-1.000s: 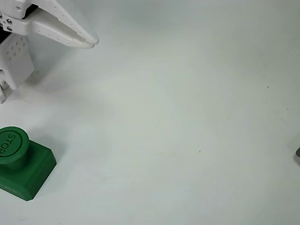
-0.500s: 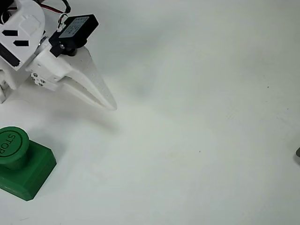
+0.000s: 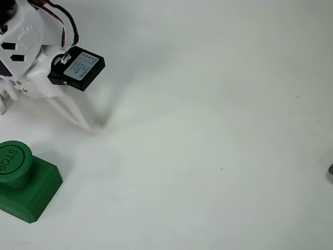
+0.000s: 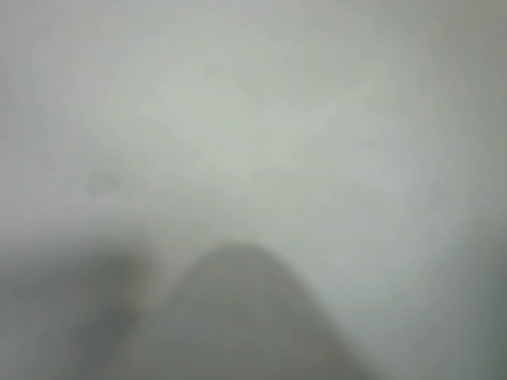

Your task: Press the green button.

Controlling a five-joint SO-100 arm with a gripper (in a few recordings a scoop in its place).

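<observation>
The green button (image 3: pixel 18 177) sits at the table's (image 3: pixel 218 130) lower-left edge in the overhead view, below and left of the gripper (image 3: pixel 86 125), well apart from it. The white arm (image 3: pixel 23 47) reaches in from the upper-left corner, tilted steeply down, fingers nearly touching the tabletop. Whether they're parted I can't tell, and they grip nothing visible.

Overhead bright, even, soft shadows; wrist view fully blurred.
</observation>
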